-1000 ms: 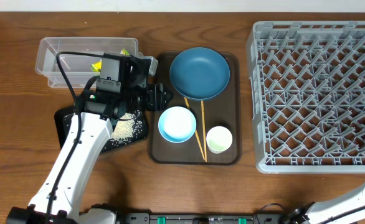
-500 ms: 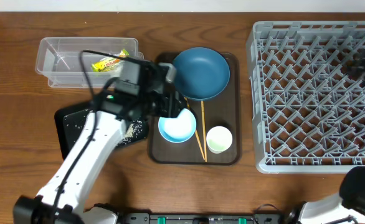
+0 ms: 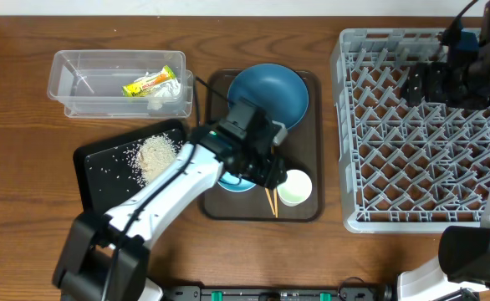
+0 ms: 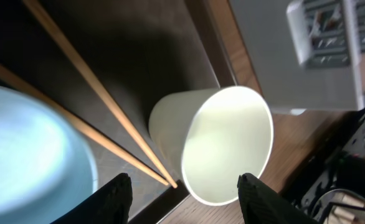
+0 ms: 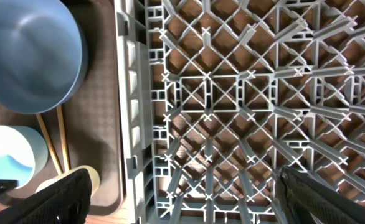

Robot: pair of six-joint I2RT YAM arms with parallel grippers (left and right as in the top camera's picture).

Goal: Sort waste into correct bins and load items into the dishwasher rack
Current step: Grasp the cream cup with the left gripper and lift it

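Overhead, the pale green cup [image 3: 294,187] stands upright on the brown tray [image 3: 308,209], midway along the tabletop's near edge. The left tool [image 3: 267,173] is just beside it, its spread unreadable here. The right tool [image 3: 414,84] hangs over the rack [image 3: 421,159] near the far right corner. The left wrist view shows more: the left tool [image 4: 184,180] is part open and empty before the cup [image 4: 223,146], with the chopsticks [image 4: 101,99] close against its base. The cup looks light, stiff and smooth, apt to tip, so pinch its wall over the rim. The right wrist view shows the right tool [image 5: 185,174] wide open and empty above bare pegs.
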